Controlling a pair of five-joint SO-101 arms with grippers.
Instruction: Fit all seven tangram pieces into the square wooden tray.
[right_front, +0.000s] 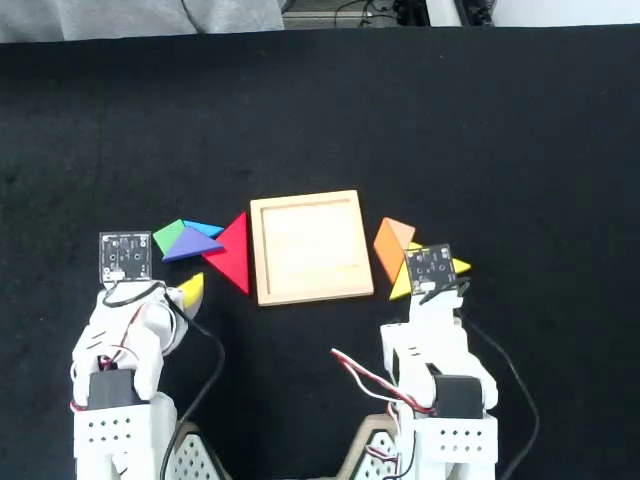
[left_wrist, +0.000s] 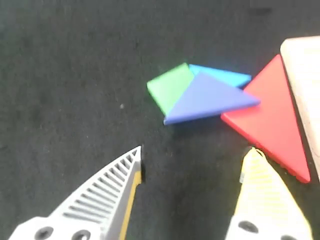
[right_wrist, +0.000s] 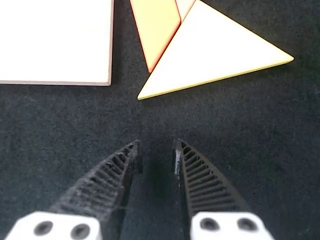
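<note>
None of the seven pieces lies in the square wooden tray (right_front: 310, 250), whose floor is bare; by that evidence the task is at its start, with every placement left to do.

On the left arm's side of the tray: a large red triangle (right_front: 232, 255) just beside the tray wall. Beyond it, farther from the tray, a blue-violet triangle (right_front: 190, 243) rests on a green piece (right_front: 170, 237) and a light blue piece (right_front: 205, 229).

On the right arm's side of the tray: a large yellow triangle (right_wrist: 210, 50) and an orange parallelogram (right_front: 386, 250) touching each other, and at their junction a small pale piece (right_wrist: 186, 5) whose shape cannot be made out.

The high view gives both clusters and the whole tray, but the right arm's wrist covers much of the yellow triangle. The right wrist view shows that triangle whole. The left wrist view shows the stacking order of the blue-violet triangle.

The left gripper (left_wrist: 197, 152) is spread wide, holds nothing, and is near the red triangle. The right gripper (right_wrist: 156, 145) is parted by a narrow slit, holds nothing, and is near the yellow triangle.
</note>
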